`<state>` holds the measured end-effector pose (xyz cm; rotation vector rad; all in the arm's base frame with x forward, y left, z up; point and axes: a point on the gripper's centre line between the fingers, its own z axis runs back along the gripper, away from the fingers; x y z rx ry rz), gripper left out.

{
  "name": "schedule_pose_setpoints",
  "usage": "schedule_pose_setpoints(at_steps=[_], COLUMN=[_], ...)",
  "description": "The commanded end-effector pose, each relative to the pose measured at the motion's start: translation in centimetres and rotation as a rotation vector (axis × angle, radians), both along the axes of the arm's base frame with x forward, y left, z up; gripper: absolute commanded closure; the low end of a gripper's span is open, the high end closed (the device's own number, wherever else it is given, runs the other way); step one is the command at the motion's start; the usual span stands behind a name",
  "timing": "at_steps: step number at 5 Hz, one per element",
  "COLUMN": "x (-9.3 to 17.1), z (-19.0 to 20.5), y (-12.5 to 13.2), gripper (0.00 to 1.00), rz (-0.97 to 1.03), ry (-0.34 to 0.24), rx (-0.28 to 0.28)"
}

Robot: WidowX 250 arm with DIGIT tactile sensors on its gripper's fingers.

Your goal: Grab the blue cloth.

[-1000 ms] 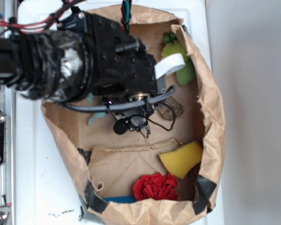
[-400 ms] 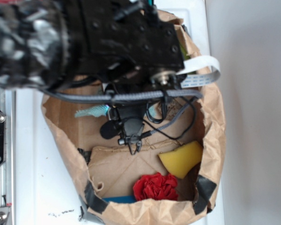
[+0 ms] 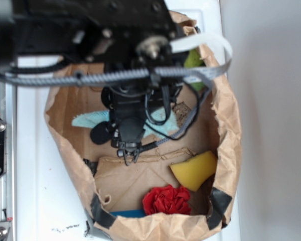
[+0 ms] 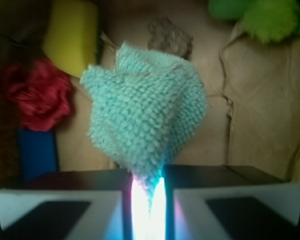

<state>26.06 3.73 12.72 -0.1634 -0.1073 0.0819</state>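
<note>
Hanging from my gripper (image 4: 149, 197), the blue cloth (image 4: 147, 117) is pinched by one corner between the two fingers, which are closed almost together with only that tapered bit of terry between them. From the wrist camera I see the cloth fan out from the pinch into a loose, rumpled cone, clear of the brown paper beneath it.

From the exterior camera the arm (image 3: 80, 30) comes in from the upper left, its black body blurred and filling the top of the frame, with a grey ribbed cable (image 3: 110, 76) crossing it. The gripper (image 3: 128, 153) points toward the bottom of that frame, over the middle of the open paper bag (image 3: 226, 145). Pale turquoise cloth (image 3: 88, 119) shows on both sides of the gripper body.

Inside the bag, a yellow sponge (image 3: 194, 169) lies near the right wall, a red ruffled fabric ball (image 3: 166, 200) sits by the near rim, and a small dark-blue flat piece (image 3: 128, 213) lies just left of it. A fuzzy green item (image 4: 262, 17) rests at the far end, and a brownish scrap (image 4: 170, 35) lies beyond the cloth.
</note>
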Motion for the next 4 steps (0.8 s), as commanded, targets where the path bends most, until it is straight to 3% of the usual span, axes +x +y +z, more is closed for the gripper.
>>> schedule_pose_setpoints(at_steps=[1, 3, 4], x=[1.4, -0.6, -1.2], z=[5.5, 6.1, 5.9], y=[0.2, -0.9, -1.0], gripper=[1.0, 1.0, 1.0], rz=[0.029, 0.048, 0.041], ry=[-0.146, -0.3, -0.305], rx=[0.011, 0.108, 0.141])
